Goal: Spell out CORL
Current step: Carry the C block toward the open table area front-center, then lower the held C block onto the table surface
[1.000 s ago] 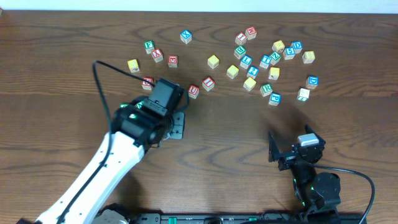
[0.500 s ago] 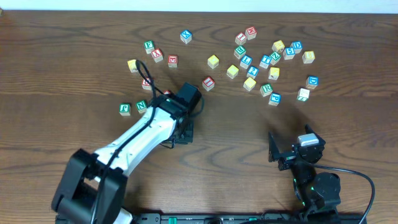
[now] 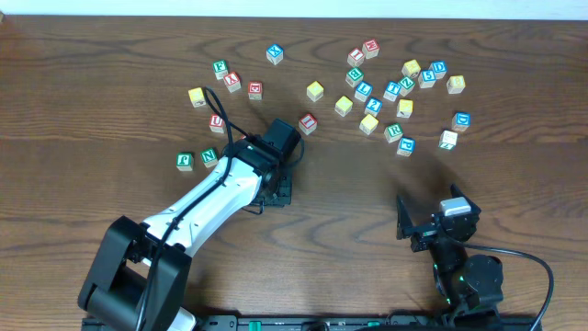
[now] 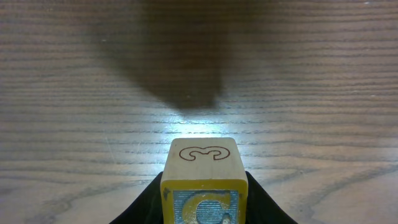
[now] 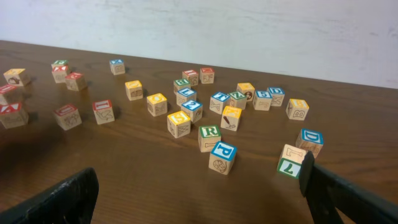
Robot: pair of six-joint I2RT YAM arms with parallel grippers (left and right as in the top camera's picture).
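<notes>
Overhead view first: the left arm is seen stretched from the near-left corner up to the middle of the table. The left gripper is set over open wood just below the scatter of cubes, with a red-lettered cube close beyond it. From above, what is held cannot be made out, as the arm is in the way. At the left wrist it is settled: a yellow-framed cube is clamped between the dark fingers. A yellow C is shown on the face toward the camera and an outlined squiggle on the top face. Whether the cube is touching the wood cannot be told. Two green cubes are seen beside the arm on the left side. Over on the right, the right gripper is held well above the table at the near edge, jaws spread wide, nothing between them. Ahead of it the green-framed R cube is seen upright in the scatter, with a blue P cube just in front of it. Most other letters are too small to be read
</notes>
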